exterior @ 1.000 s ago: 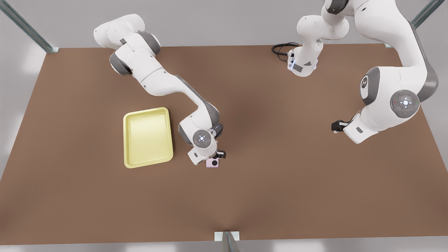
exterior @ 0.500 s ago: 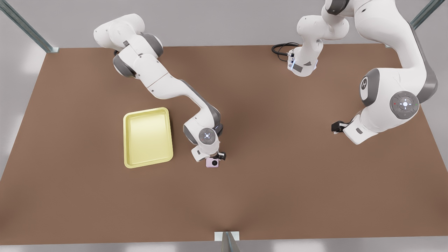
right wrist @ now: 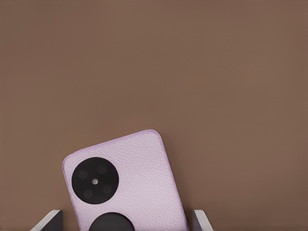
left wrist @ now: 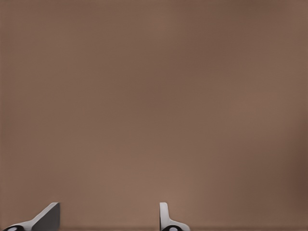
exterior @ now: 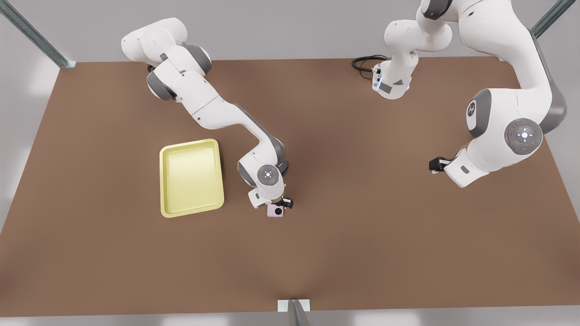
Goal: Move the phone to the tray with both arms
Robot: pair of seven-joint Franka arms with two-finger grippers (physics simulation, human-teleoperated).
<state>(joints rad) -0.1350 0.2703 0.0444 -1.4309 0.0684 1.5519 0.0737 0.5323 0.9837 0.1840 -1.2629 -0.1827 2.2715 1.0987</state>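
Note:
The pale pink phone (exterior: 275,211) lies flat on the brown table, a little to the front view's right of the pale yellow tray (exterior: 161,181). My right gripper (exterior: 281,204) hangs just over the phone's far edge. In the right wrist view the phone (right wrist: 130,178) lies between the open fingers, its black camera circles facing up, and the right gripper (right wrist: 127,219) straddles it with narrow gaps on both sides. My left gripper (exterior: 436,165) waits over bare table on the front view's right. The left wrist view shows the left gripper (left wrist: 108,219) open, with nothing between its fingers.
A black cable (exterior: 364,62) coils at the table's far edge by one arm's base. A metal bracket (exterior: 293,305) sits at the middle of the near edge. Open brown table stretches between the two arms.
The right arm's wrist has shifted slightly toward the front view's right and settled closer over the phone. The phone, tray and left arm have stayed in place.

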